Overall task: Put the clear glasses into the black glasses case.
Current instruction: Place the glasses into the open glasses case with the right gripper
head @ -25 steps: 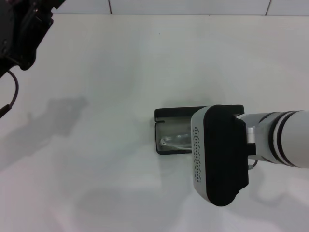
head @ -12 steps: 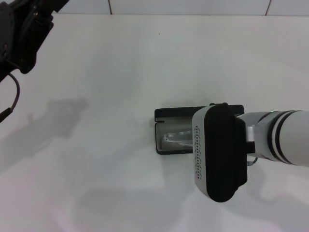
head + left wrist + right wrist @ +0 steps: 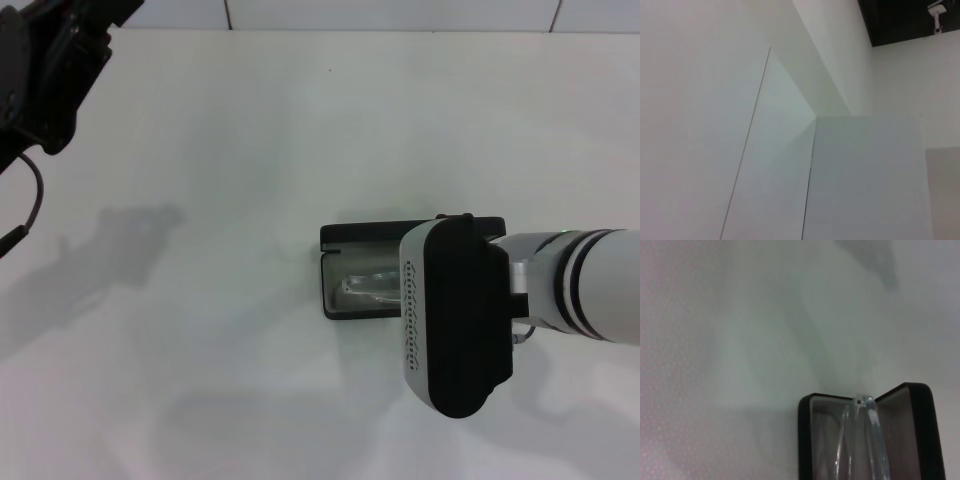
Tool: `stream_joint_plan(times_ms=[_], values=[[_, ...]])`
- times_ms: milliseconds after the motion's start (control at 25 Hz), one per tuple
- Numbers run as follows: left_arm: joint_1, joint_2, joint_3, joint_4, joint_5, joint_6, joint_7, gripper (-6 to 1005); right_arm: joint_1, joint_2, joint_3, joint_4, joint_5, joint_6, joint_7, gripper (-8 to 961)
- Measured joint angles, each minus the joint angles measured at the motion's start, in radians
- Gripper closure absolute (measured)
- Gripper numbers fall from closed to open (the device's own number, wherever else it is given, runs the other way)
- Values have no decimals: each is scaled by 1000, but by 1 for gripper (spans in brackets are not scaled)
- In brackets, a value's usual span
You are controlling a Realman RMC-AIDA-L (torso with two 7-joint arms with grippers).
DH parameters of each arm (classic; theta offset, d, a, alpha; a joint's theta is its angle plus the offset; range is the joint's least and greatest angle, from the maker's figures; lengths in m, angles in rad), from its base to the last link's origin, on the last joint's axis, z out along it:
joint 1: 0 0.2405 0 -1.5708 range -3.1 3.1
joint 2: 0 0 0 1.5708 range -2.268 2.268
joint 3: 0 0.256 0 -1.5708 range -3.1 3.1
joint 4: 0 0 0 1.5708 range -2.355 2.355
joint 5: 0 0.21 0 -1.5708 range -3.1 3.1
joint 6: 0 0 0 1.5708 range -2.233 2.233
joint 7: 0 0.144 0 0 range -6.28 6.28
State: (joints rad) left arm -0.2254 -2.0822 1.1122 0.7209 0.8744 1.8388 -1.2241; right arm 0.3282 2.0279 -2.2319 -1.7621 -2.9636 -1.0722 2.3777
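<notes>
White table (image 3: pixel 250 150): right hand's opening hidden above black glasses case (image 3: pixel 345 240).

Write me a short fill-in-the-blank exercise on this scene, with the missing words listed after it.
1. The black glasses case lies with its lid ____.
2. The clear glasses are ____ the case.
3. The ____ arm's gripper hangs over the case.
4. The left gripper is parked at the table's far ____ corner.

Missing words: open; inside; right; left
</notes>
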Motion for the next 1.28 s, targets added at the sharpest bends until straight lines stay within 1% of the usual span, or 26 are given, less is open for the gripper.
stream_joint_plan(times_ms=[1280], values=[[-4, 1, -9, -9, 0, 7, 0, 907, 3, 0, 9, 11, -20, -2, 9, 796]])
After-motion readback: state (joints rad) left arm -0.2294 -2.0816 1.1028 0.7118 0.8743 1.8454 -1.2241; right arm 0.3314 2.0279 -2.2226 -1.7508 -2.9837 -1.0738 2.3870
